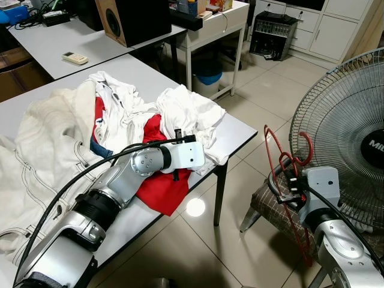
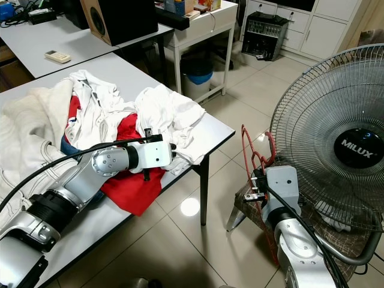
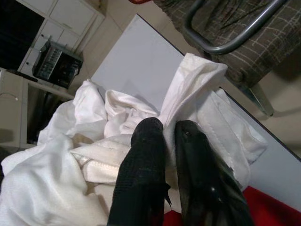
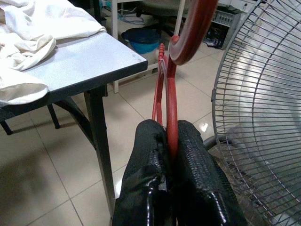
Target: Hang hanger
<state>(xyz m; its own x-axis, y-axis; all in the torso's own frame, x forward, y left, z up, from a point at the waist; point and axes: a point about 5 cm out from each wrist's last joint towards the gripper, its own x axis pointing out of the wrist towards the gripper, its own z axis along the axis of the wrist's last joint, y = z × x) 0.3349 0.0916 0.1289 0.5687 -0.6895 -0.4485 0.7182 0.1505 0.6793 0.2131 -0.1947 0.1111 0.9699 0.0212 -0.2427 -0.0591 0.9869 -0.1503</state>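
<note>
Right pincer (image 4: 168,141) clenched on thin red wire hanger (image 4: 165,84), hook uppermost, beside fan (image 1: 348,132). Left pincer (image 3: 167,129) pinching white garment (image 3: 197,94) near worktop (image 3: 136,61) corner.

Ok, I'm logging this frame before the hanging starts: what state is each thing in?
red hanger: pinched in the right gripper, hook up, beside the table.
right gripper: shut on the hanger.
left gripper: fingers close together, pressed into the white garment.
white garment: crumpled on the table.
red cloth: draped over the table edge.
fan: blades not discernible.
</note>
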